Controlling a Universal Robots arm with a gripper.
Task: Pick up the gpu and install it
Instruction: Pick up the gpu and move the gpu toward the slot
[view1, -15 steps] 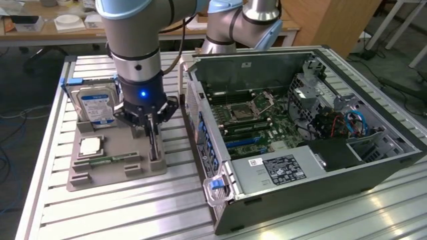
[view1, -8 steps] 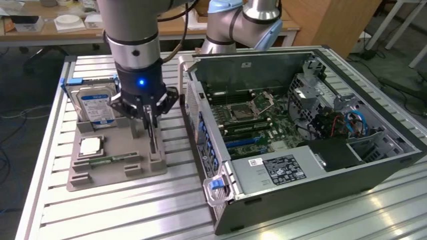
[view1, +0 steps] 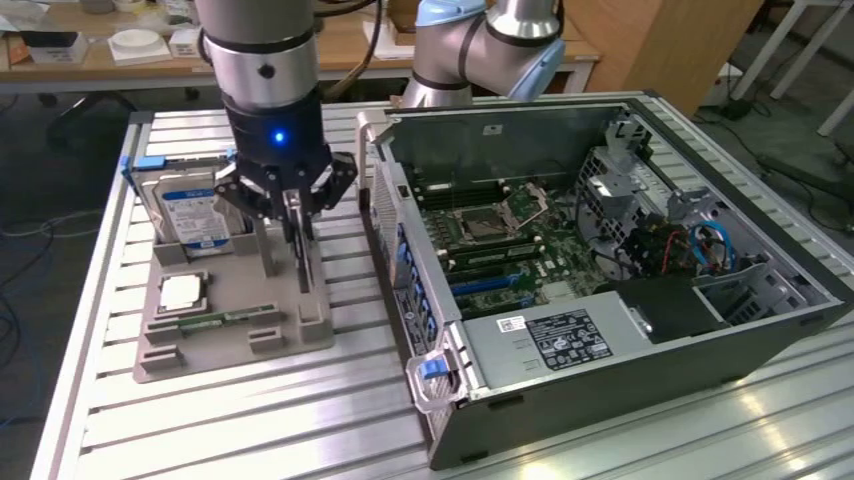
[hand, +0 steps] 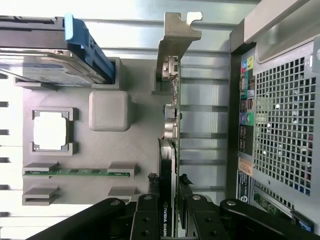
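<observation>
Gpu (hand: 169, 120): I see it held on edge above the grey holder (hand: 110, 145) on the desk (view1: 267, 420), just beside the open computer case (view1: 747, 330).
Claw (hand: 168, 182): clamped on the gpu's black cooler end.

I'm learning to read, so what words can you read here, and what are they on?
"NVIDIA", then a word starting "QUA", cut off: on the gpu.
Power supply label: too small to read.
Hard drive label: too small to read.
Computer case sticker: too blurred to read.
</observation>
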